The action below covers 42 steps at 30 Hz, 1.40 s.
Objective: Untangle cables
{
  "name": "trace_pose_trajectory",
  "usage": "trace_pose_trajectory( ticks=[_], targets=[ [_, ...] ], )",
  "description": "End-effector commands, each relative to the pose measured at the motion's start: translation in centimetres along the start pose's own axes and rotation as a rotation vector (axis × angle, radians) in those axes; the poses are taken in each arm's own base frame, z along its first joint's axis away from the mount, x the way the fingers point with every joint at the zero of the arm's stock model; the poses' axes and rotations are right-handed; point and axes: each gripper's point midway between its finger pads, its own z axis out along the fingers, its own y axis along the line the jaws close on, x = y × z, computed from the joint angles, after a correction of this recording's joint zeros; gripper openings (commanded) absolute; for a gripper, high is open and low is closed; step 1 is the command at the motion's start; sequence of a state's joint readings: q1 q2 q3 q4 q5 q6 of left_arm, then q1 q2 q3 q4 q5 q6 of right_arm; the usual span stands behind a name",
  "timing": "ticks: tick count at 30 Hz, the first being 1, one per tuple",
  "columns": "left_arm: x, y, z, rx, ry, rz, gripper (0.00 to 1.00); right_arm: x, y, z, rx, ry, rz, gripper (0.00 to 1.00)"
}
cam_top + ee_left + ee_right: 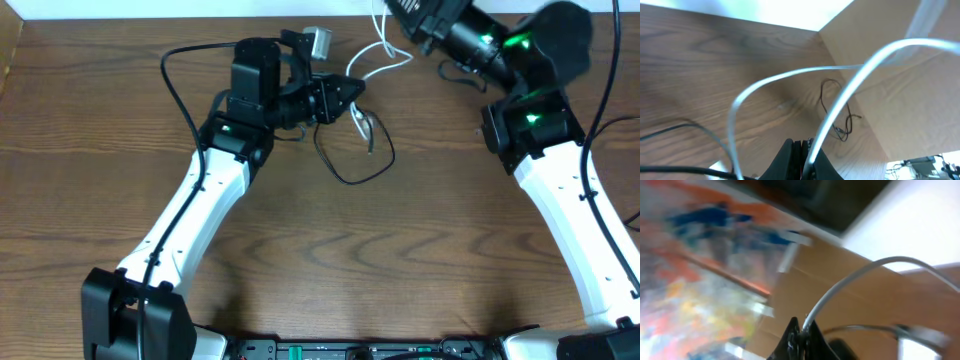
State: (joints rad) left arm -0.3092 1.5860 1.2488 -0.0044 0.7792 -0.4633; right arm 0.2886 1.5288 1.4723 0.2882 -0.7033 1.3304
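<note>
Brown wood-grain table [400, 260], thin black cable [350, 182] looped on it

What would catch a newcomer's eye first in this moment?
A white cable arcs through the air between the two hands. The left hand is shut on one part of it over the far middle of the table, and the right hand pinches another part near the far edge. Beside the left hand, a thin black cable loops across the wood table.

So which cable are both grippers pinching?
The white cable: the left gripper and the right gripper are each shut on it. The black cable just loops on the table.
</note>
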Motion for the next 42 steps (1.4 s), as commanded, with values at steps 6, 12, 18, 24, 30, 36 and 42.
trace_pose_trajectory(
  ticks=[6,12,18,24,30,36,42],
  targets=[
    [3.5,3.3,-1.7,-0.117,0.135,-0.063,0.07,-2.9,-9.0,-3.2,0.412,-0.113,-0.224,0.01],
    [6.2,4.1,-2.4,-0.154,0.233,-0.090,0.08,-2.8,-12.1,-4.8,0.568,-0.112,-0.269,0.01],
    [5.2,1.6,-3.4,-0.086,0.210,-0.042,0.08,-2.8,-12.5,-5.1,0.590,-0.100,-0.297,0.01],
    [6.0,2.1,-3.6,-0.123,0.232,-0.068,0.48,-3.2,-12.5,-5.3,0.594,-0.098,-0.338,0.01],
    [8.1,4.9,-4.8,-0.288,0.301,-0.079,0.65,-4.5,-14.2,-7.5,0.687,-0.091,-0.414,0.01],
    [11.1,11.3,-9.7,-0.738,0.395,-0.111,0.67,-5.4,-17.6,-12.4,0.856,-0.024,-0.435,0.01],
    [13.0,12.5,-12.4,-0.877,0.484,-0.132,0.67,-7.5,-19.5,-17.5,0.979,-0.027,-0.434,0.01]
  ],
)
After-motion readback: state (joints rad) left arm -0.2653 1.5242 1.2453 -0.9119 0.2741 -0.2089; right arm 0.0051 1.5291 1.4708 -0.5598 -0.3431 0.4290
